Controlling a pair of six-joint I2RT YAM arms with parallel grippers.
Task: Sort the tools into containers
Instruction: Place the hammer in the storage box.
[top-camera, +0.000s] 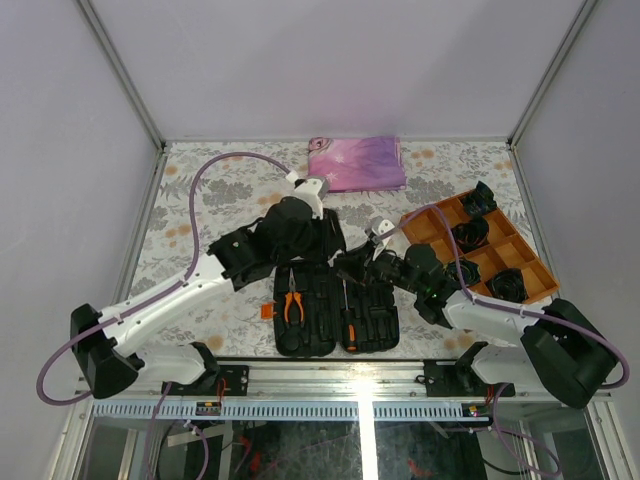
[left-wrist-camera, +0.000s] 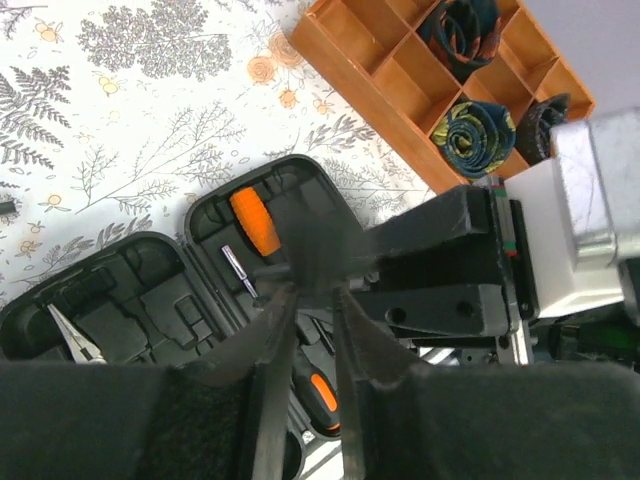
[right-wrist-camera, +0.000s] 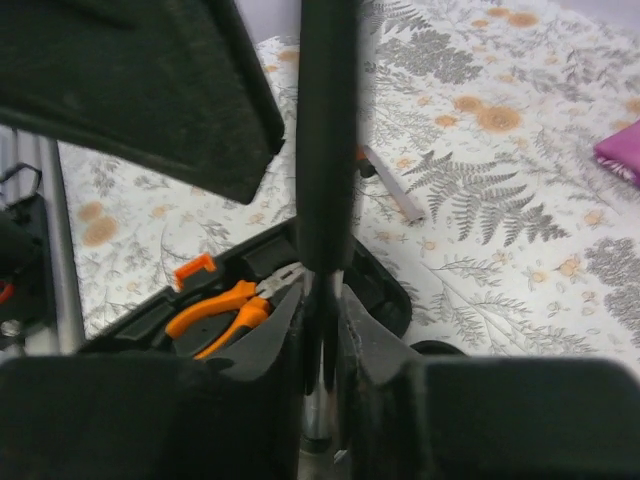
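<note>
since the hammer (right-wrist-camera: 325, 150) is held up above the open tool case (right-wrist-camera: 392, 292) between both my arms, my right gripper (right-wrist-camera: 322, 310) is clamped tight on its shaft, while my left gripper (left-wrist-camera: 312, 330) looks pinched on the blurred dark end — two holds, so it cannot drop. the pliers (right-wrist-camera: 222, 312) lie seated in their slot — the hammer is not yet in one.

The left arm (top-camera: 170, 305) and right arm (top-camera: 495, 315) wear white shells between black joints, with bulky black housings. A purple cable (top-camera: 195, 195) runs along the left one (the right has its own). The left gripper (left-wrist-camera: 314, 300) has matte black fingers (left-wrist-camera: 270, 390).
</note>
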